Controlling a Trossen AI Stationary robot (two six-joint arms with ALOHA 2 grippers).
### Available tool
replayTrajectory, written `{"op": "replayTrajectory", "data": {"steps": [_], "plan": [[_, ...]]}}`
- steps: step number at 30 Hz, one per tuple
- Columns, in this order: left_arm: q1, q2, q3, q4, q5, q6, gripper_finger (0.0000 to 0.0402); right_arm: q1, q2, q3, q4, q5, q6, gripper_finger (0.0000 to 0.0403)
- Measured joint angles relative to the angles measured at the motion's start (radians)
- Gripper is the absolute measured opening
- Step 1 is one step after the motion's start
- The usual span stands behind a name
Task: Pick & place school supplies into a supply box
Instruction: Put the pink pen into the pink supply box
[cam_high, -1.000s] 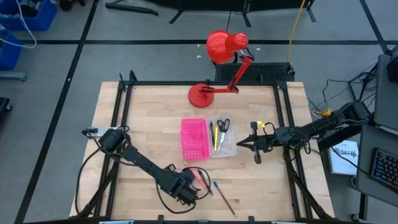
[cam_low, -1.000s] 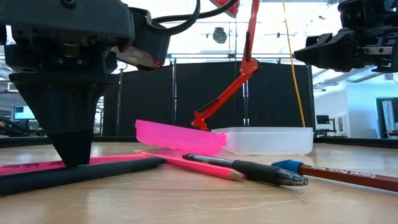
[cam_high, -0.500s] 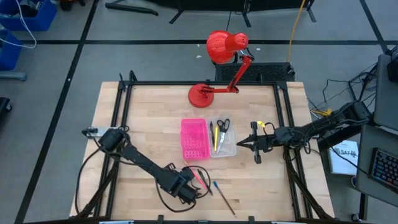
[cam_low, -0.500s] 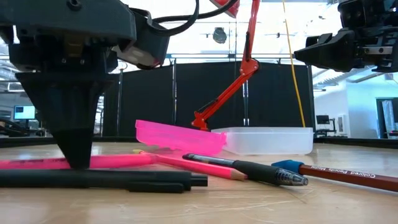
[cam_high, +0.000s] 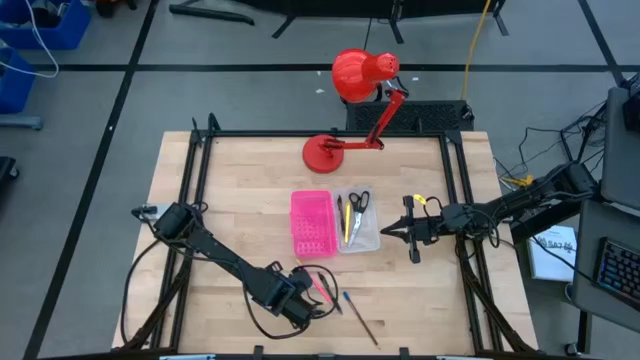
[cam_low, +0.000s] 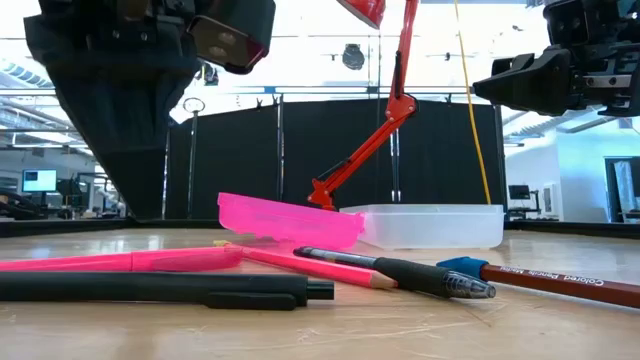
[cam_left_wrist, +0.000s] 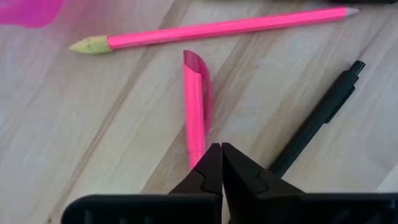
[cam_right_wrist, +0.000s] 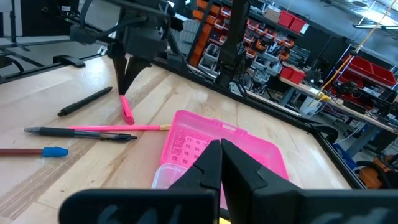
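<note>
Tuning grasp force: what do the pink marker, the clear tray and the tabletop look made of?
Pink marker: smooth glossy plastic, by its sheen, with a translucent cap end. Clear tray: frosted translucent plastic, milky walls that pass light. Tabletop: light wood planks, visible grain and seams, matte finish; probably butcher block, though a laminate can't be excluded.

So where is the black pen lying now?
In the high view the black pen lies near the table's front edge, beside the pink highlighter, just by the left end effector.

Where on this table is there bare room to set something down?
Bare light wood table: the stretch between its left edge and the hot-pink perforated tray half, and beside the red desk lamp's base. Crowded: loose pens by the left pincer.
</note>
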Motion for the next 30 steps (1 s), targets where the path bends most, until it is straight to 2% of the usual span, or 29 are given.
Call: {"op": "replayTrajectory", "data": {"steps": [8, 15, 24, 30], "plan": [[0.007, 0.012, 0.001, 0.051, 0.021, 0.129, 0.0086, 0.0, 0.0, 0.0, 0.0, 0.0, 0.007, 0.0], [0.019, 0.031, 0.0, 0.0, -0.004, 0.166, 0.0129, 0.0, 0.0, 0.0, -0.001, 0.0, 0.008, 0.0], [0.047, 0.034, -0.043, 0.029, 0.011, 0.182, 0.0153, 0.0, 0.0, 0.0, -0.002, 0.0, 0.008, 0.0], [0.05, 0.024, -0.13, 0.141, 0.016, 0.173, 0.0154, 0.0, 0.0, 0.0, -0.003, 0.0, 0.007, 0.0]]}}
